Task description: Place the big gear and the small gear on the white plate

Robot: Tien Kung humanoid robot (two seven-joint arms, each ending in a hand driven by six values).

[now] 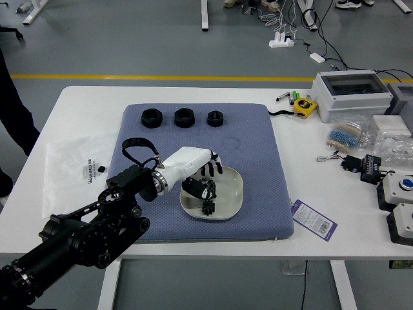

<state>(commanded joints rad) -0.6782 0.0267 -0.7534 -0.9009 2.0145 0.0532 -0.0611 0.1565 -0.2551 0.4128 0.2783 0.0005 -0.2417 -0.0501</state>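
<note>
On the plate (232, 195), both gears, it seems.
The big gear (210, 188) sits close by the small gear (208, 208); the left hand (188, 163) is over them, fingers (219, 166) parted, apparently gripping nothing (withdrawal probably remains). Beyond, three black nuts (184, 117) line the mat (258, 148).

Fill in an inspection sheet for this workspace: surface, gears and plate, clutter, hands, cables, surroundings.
Surface: white table, blue mat lying flat; no spills seen
Job's things: small gear and big gear close together over white plate; whether big gear is fully seated, can't tell
Clutter: three black rings, tape measure, tag, clear bag
Hands: left hand above plate, fingers parted, seemingly empty; right not in view
Cables: loose floor cables by power strip
Surroundings: shoes beyond table
</note>
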